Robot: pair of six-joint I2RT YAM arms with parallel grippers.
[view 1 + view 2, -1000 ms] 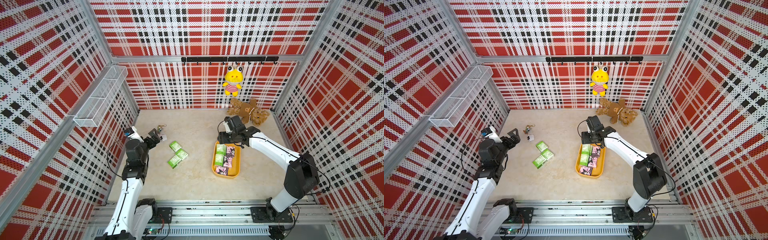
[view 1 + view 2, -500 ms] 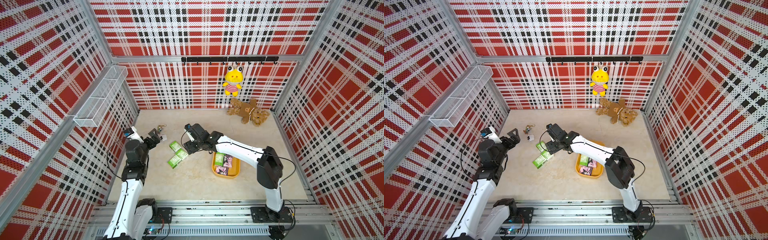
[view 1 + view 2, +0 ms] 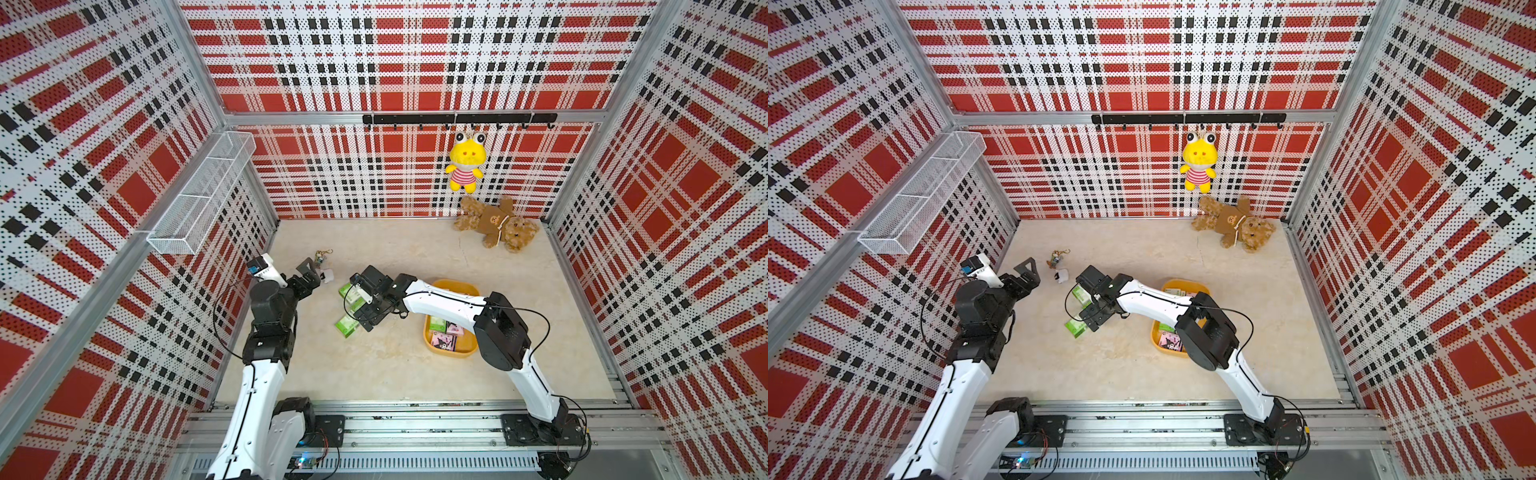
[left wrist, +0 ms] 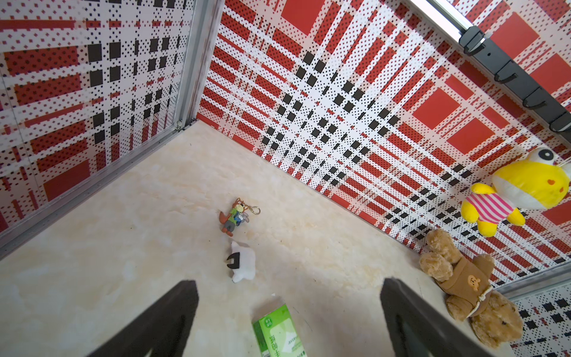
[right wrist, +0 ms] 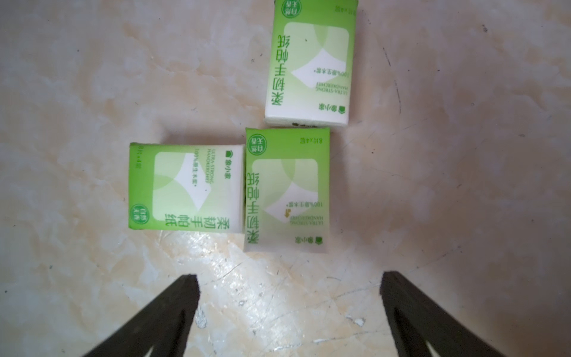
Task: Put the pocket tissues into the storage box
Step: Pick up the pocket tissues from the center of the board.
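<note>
**Right claw hangs open over three green packets**

Right claw [image 5: 289,309], its black fingers [image 5: 160,318] spread wide and holding nothing, hangs above three green-and-white tissue packets [image 5: 285,188] lying flat on the pale marbled floor. Two packets touch side to side; the third [image 5: 309,61] sits just beyond them, nearly end to end with the right-hand one (its far end is cut off by the frame edge). In both top views the right arm reaches across the floor toward 9 o'clock, its claw [image 3: 365,307] covering the middle of the green cluster [image 3: 347,326].

At 3 o'clock from that cluster, near but apart, lies the yellow box [image 3: 451,286], partly hidden by the arm; green and pink packets [image 3: 444,332] lie inside it.

Left claw [image 4: 289,309] is also spread wide and empty, raised off the floor near the left wall, with one green packet [image 4: 278,330] below it in the wrist view. Just beyond lie a small white toy [image 4: 244,262] and a fox keychain [image 4: 234,216]. A brown teddy bear [image 3: 496,224] sprawls at the back wall, at about 1 o'clock from the box, under a hanging yellow plush [image 3: 465,162]. A white mesh basket [image 3: 203,195] is fixed to the left wall.
</note>
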